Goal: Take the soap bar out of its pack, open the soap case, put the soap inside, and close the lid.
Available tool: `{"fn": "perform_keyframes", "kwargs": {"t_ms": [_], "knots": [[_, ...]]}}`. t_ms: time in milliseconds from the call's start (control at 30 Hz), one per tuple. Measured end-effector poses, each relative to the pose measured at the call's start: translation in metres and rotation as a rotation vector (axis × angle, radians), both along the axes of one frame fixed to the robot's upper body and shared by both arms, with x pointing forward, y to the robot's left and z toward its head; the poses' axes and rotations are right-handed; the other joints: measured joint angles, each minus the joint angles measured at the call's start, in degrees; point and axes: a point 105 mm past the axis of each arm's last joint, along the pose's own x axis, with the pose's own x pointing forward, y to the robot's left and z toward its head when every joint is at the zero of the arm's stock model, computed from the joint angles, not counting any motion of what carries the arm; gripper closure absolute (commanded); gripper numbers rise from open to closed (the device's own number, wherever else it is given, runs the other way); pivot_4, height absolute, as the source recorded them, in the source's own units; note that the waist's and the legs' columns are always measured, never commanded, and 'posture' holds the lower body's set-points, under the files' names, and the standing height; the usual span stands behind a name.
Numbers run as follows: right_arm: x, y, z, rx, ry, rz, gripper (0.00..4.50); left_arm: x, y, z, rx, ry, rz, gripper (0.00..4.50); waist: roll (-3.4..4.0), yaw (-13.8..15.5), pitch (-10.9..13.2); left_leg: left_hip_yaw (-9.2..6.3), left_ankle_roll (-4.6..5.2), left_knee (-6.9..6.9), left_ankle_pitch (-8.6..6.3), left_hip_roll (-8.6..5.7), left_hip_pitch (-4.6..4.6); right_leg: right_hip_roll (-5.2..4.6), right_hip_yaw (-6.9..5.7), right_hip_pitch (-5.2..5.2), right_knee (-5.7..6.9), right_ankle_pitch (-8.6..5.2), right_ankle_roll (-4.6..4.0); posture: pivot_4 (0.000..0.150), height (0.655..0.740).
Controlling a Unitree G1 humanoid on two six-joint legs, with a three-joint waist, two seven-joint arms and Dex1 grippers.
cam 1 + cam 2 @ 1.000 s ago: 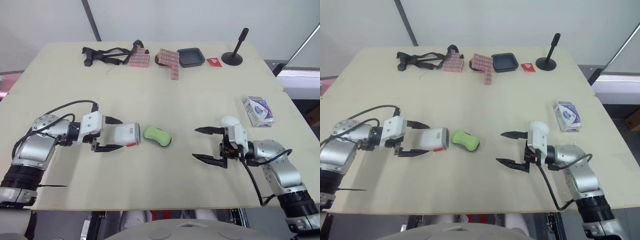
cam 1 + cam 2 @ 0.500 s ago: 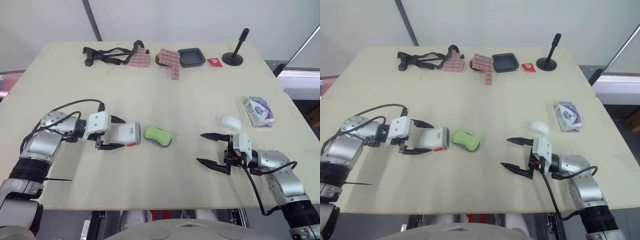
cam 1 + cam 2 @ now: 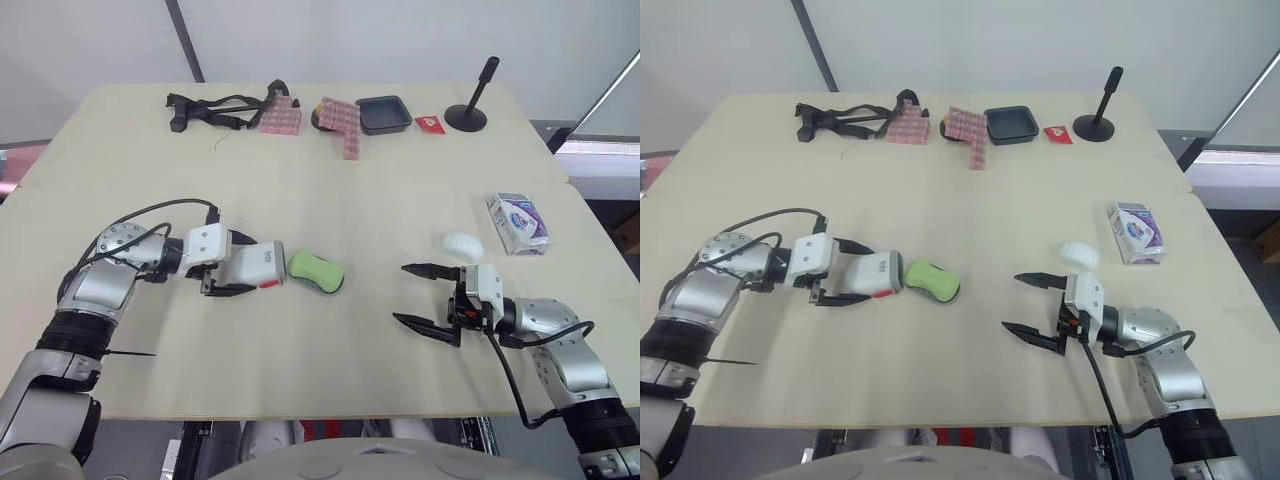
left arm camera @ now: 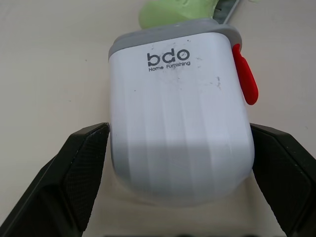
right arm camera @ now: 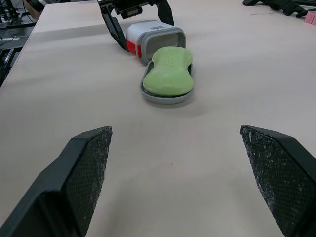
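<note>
- My left gripper [image 3: 240,265] has its two fingers closed onto the flat sides of the white soap case [image 4: 180,123], at the closed end
- The shell looks like stiff, light, smooth plastic, so I judge it could slide under a loose pinch. A hold across the sides, clear of the red latch [image 4: 245,74], suits it
- Its long axis runs along my reach, with the open mouth pointing to my right. The mouth sits just beside the green insert [image 3: 316,270], which lies on the grey tray [image 5: 165,100]
- My right gripper [image 3: 401,292] is spread wide and empty, low over the table [image 3: 350,180]
- The white soap bar [image 3: 459,243] lies bare just beyond that gripper, near its pack [image 3: 518,222], with its oval lying roughly left to right
- I expect it to be small, hard and slick, and best taken across its short width
</note>
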Motion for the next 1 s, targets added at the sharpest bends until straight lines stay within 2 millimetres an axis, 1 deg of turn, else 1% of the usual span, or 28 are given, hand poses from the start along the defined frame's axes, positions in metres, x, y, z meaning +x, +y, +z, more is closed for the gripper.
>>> {"fn": "perform_keyframes", "kwargs": {"t_ms": [200,567,700,1000], "knots": [[0.0005,-0.0009,0.0003,-0.005,-0.001,-0.002,0.03,0.0013,-0.0048,-0.0065,-0.02,0.036,0.016,0.0,0.0,0.0,0.0,0.0,0.0,0.01,0.0,0.0,-0.01,0.0,0.0,0.0,0.0,0.0,0.0,0.15,0.74],[0.0003,-0.0006,0.0022,-0.014,0.002,0.001,0.03,0.0033,-0.0068,-0.008,-0.038,0.061,0.041,0.0,0.0,0.0,0.0,0.0,0.0,0.02,0.0,0.0,-0.01,0.0,0.0,0.02,-0.01,0.0,0.0,0.15,0.74],[0.0003,-0.0004,0.0018,-0.014,0.006,0.001,0.0,0.0033,-0.0086,-0.0085,-0.052,0.073,0.045,1.02,0.0,0.0,0.0,0.0,0.01,0.02,0.0,0.0,-0.02,-0.01,-0.03,0.02,-0.02,0.0,0.0,0.15,0.74],[0.0023,-0.0028,0.0031,-0.047,0.004,0.009,0.0,0.0035,-0.009,-0.0079,-0.043,0.049,0.035,1.02,0.0,0.0,0.0,0.0,0.01,0.01,0.0,0.0,-0.03,-0.01,-0.02,0.04,-0.05,0.0,0.0,0.15,0.74]]}}
